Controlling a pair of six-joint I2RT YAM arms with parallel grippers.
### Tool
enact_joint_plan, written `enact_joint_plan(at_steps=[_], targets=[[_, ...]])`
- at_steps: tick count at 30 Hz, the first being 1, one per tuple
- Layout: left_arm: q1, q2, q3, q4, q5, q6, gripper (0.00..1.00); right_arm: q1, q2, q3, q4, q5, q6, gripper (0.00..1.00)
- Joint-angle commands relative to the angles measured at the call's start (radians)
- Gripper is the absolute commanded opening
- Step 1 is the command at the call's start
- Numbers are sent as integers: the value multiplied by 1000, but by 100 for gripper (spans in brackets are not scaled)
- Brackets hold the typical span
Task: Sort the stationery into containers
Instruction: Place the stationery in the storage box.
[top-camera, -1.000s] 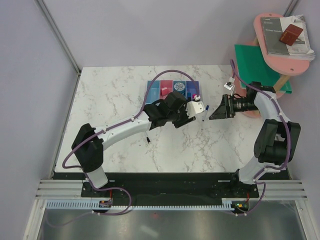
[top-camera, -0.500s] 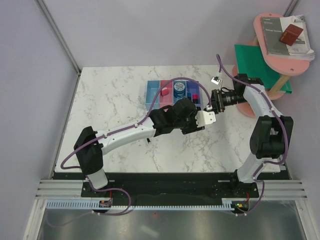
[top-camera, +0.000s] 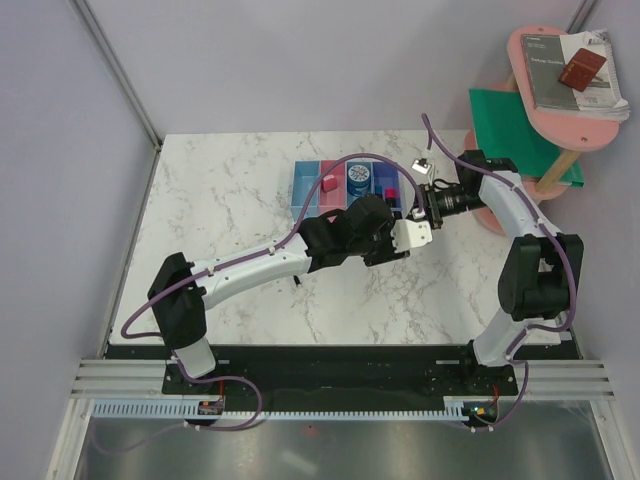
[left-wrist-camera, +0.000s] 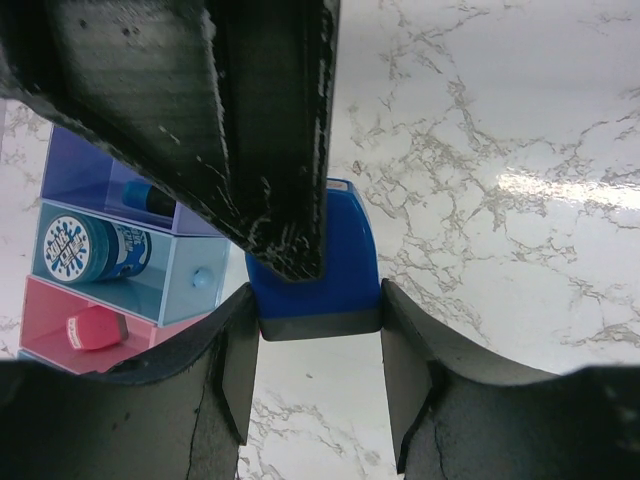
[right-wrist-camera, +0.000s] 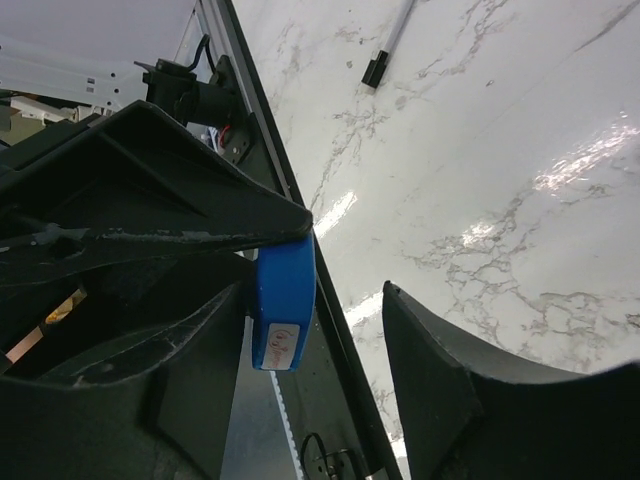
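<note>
Handover in progress: block (left-wrist-camera: 315, 265) going L to R.
Block is held off the table (top-camera: 230, 200) by the bins' (top-camera: 305, 186) right end, clamped in L gripper (left-wrist-camera: 318, 305). R gripper (right-wrist-camera: 318, 300) has swung in & narrowed round it, jaws part-open w/ a gap on one side, so no grip yet. L prob shouldn't release till R clamps.

Glossy marbled table (top-camera: 220, 200), plastic bins (top-camera: 303, 187)
</note>
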Motion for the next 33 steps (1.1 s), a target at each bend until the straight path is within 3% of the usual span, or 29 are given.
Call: enact_joint_plan(at_steps=[1, 3, 10, 12, 13, 16, 20, 21, 27, 33], targets=[[-8, -3, 47, 38, -6, 33, 2, 30, -69, -40, 42, -11, 22, 63], [-10, -1, 48, 40, -7, 33, 2, 36, -81, -52, 59, -5, 40, 57], [-10, -6, 28, 38, -6, 45, 6, 41, -95, -41, 64, 10, 54, 12], [-13, -11, 4, 38, -38, 59, 17, 41, -98, -32, 64, 23, 54, 10], [-16, -17, -8, 40, -61, 62, 31, 41, -97, -27, 67, 29, 54, 10], [-13, -61, -86, 41, -100, 71, 52, 42, -91, 5, 65, 58, 56, 9], [-7, -141, -243, 41, -163, 89, 63, 42, -57, 92, 87, 96, 77, 8], [-4, -158, -267, 40, -173, 89, 71, 46, -48, 109, 93, 104, 86, 8], [91, -251, -367, 25, -214, 80, 75, 93, 15, 229, 174, 164, 181, 7], [261, -346, -398, -64, -153, 39, 79, 240, 119, 396, 262, 429, 221, 7]])
